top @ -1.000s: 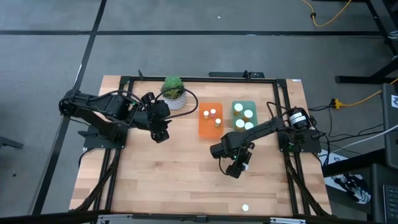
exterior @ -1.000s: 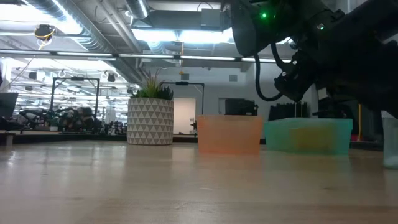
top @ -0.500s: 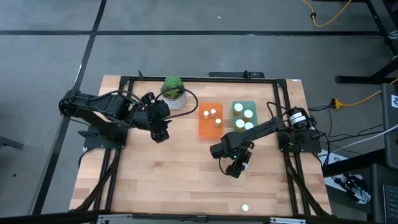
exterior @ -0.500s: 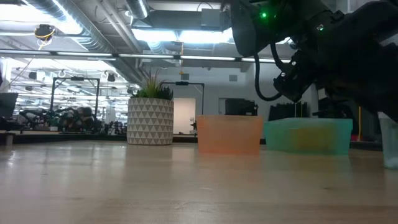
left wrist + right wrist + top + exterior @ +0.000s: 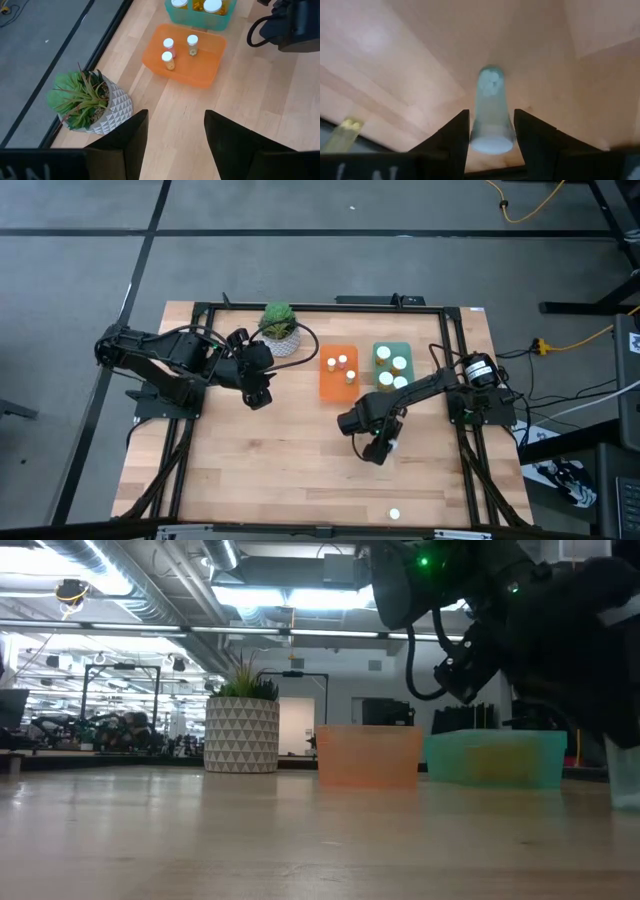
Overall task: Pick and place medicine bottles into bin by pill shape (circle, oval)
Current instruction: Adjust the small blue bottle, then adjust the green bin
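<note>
I've got a medicine bottle pinched between my right gripper's two dark fingers, white cap toward the wrist, clear greenish body pointing away, pale round-looking pills bunched at its far end. The plastic is smooth and see-through, and the wood grain of the table shows beyond it. From above, the bottle is mostly hidden under my gripper, with only a white speck showing at the fingertips. In the low view it is cut off at the frame edge, a pale translucent cylinder hanging just over the boards.

Just beyond my right gripper sit two bins side by side, with a small gap between them: the orange bin with three narrow white-capped bottles standing in it, and the green bin holding wider-capped ones. Both are translucent, soft-cornered rectangles. How many sit in the green one I can't count cleanly.

One lone white-capped bottle sits well in front of my gripper, near the table's front edge.

My left gripper hangs off to the side, fingers spread with nothing between them, near a spiky green plant in a white pot with a triangle pattern.
</note>
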Controlling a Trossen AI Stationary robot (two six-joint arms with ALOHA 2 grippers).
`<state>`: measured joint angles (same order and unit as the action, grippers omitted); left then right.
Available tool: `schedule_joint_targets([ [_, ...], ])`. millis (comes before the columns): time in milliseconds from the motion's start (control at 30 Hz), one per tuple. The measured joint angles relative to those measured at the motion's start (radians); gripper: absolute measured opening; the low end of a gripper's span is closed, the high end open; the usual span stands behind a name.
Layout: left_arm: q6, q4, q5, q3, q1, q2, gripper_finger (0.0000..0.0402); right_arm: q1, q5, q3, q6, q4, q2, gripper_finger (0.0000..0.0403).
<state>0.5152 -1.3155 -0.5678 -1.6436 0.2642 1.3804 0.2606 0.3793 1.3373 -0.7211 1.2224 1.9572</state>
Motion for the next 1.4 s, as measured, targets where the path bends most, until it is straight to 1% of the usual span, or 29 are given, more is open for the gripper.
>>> schedule_joint_targets([
  [67,0.000,0.000,0.000,0.000,0.000,0.000,0.0187,0.000,-0.018,0.000,-0.009,0.000,0.000,0.0157],
  [233,-0.001,0.000,0.000,0.000,0.000,0.000,0.0187,0.000,-0.020,0.000,-0.008,0.000,0.000,0.0157],
  [367,-0.001,0.000,0.000,0.000,0.000,0.000,0.0187,0.000,-0.091,0.000,0.020,-0.005,0.000,0.0157],
  [567,-0.002,0.000,0.000,0.000,0.000,0.000,0.0187,0.000,-0.119,0.000,0.022,-0.025,0.000,0.0157],
  [767,-0.001,0.000,0.000,0.000,0.000,0.000,0.0187,-0.002,-0.195,0.001,0.050,-0.047,0.000,0.0157],
  [933,-0.001,0.000,0.000,0.000,0.000,0.000,0.0187,-0.024,-0.290,0.067,0.075,0.055,0.000,0.0150],
  [1033,-0.001,0.000,0.000,0.000,0.000,0.000,0.0187,-0.043,-0.344,0.139,0.097,0.100,-0.001,0.0141],
  [1200,0.006,0.000,0.000,0.000,0.000,0.000,0.0187,-0.056,-0.396,0.275,0.128,0.218,-0.004,0.0127],
  [1333,0.007,0.000,0.000,0.000,0.000,0.000,0.0187,-0.052,-0.465,0.339,0.133,0.342,-0.043,0.0124],
  [1400,0.007,0.001,-0.001,0.000,0.000,0.000,0.0187,-0.039,-0.490,0.335,0.147,0.352,-0.081,0.0124],
])
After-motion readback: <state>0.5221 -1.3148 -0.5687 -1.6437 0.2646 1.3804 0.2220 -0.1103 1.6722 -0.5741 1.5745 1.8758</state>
